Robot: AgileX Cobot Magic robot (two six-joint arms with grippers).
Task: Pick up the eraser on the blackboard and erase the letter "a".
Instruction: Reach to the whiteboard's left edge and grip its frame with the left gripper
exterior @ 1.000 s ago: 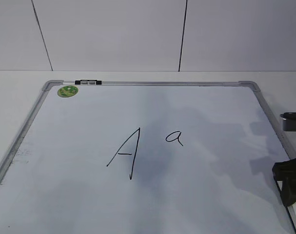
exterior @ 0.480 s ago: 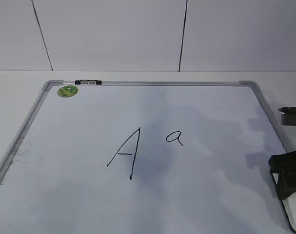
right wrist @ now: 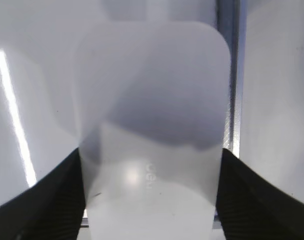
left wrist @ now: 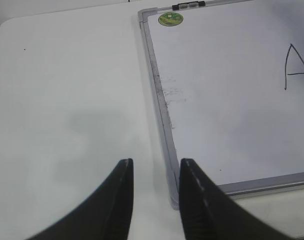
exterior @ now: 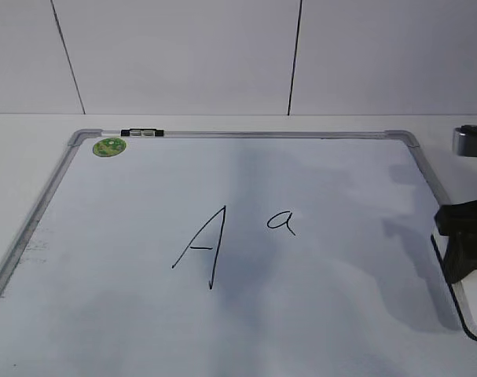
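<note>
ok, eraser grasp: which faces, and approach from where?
Across the two long sides of the eraser, coming down from above. It lies flat, oblong, at the blackboard's right edge, so the narrow width fits the jaws. The right gripper already straddles it that way; contact not clearly visible.

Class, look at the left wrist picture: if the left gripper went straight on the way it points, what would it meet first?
Probably the grey metal frame of the white dry-erase board; the left gripper sits near its corner, though depth is unclear.

White eraser (right wrist: 152, 125) (grey lettering); green sticker (exterior: 109, 147).
</note>
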